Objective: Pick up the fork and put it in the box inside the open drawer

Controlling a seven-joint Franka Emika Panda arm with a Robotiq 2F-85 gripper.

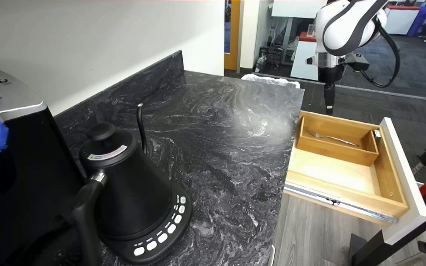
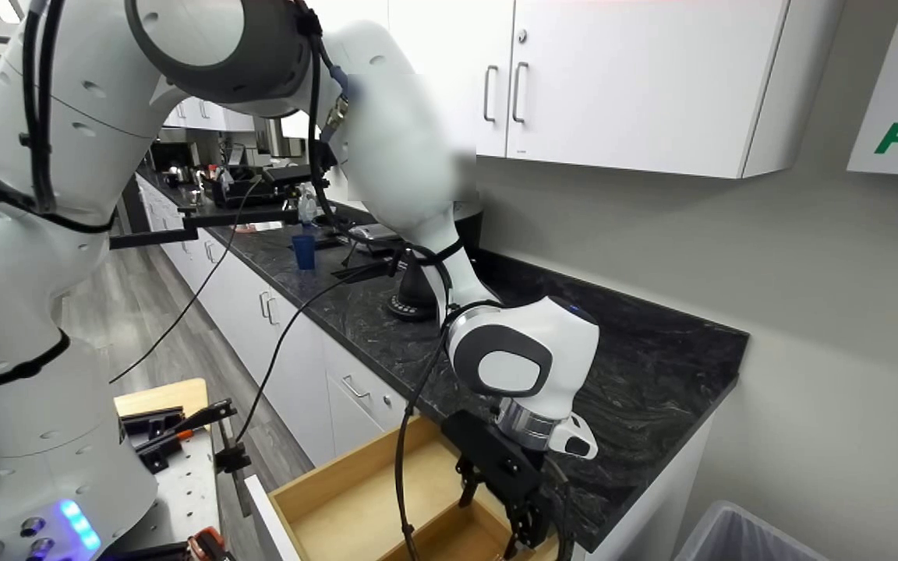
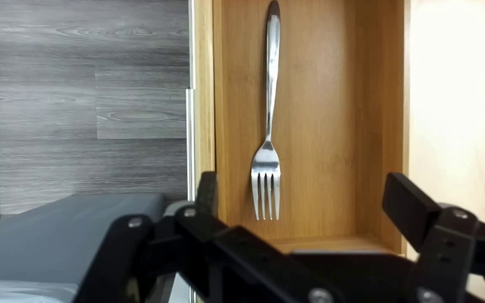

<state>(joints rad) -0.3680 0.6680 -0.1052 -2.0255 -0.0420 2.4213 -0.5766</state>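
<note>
A silver fork (image 1: 333,138) lies flat in the box (image 1: 335,152), a narrow pale wooden tray. The box sits along one side of the open drawer (image 1: 329,171). In the wrist view the fork (image 3: 271,75) lies near the left wall of the box (image 3: 322,105), tines toward the gripper. My gripper (image 3: 301,185) is open and empty, its fingers spread about as wide as the box, apart from the fork. In both exterior views the gripper (image 2: 488,526) points down over the box end of the drawer (image 2: 371,499). The fork cannot be made out in that exterior view.
A dark marble-patterned counter (image 1: 220,147) adjoins the drawer. A black kettle (image 1: 128,192) stands on it. The white drawer front (image 1: 405,181) rises above the drawer walls. A lined bin (image 2: 745,538) stands beyond the counter end. Cables (image 2: 410,436) hang along the arm.
</note>
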